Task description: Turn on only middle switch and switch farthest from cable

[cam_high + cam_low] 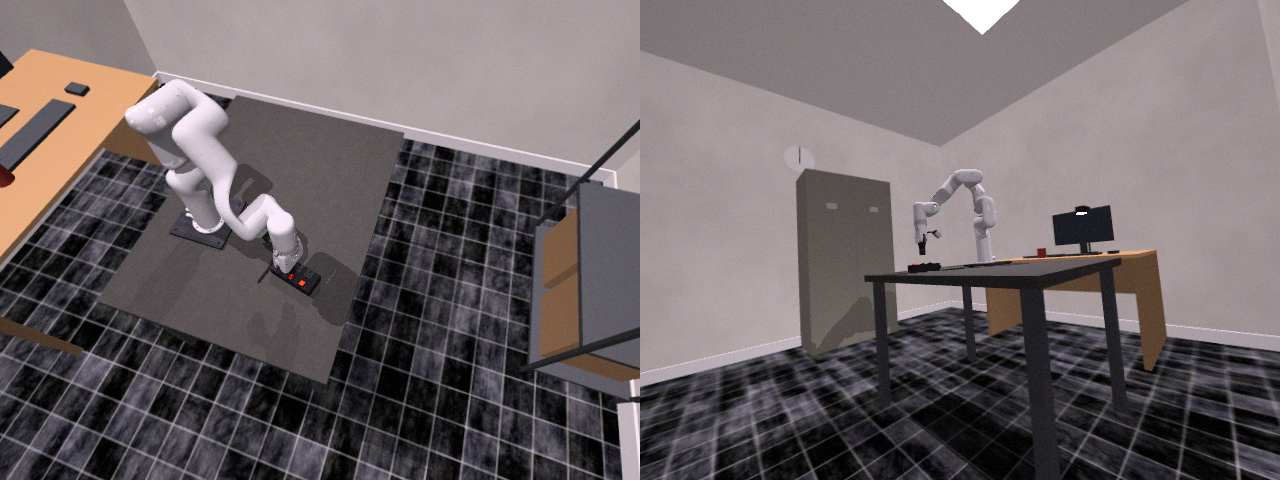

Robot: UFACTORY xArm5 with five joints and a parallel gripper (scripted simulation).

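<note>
Now | arm bent over | claw [921,253] closed, empty, above power strip [297,277]

Dark grey square table [320,155] on thick dark legs stood over a black-and-white tiled floor [439,403], with an orange wooden desk [46,134] beside it near the corner. The desk carried a black monitor [1083,228], a long dark keyboard [33,133], a small dark mouse-like block [77,88] and a small red cup [1041,251]. A tall grey-beige cabinet [844,258] stood against the wall under a round white wall clock [799,157]; a white skirting board [465,142] ran along the pale walls.
</note>
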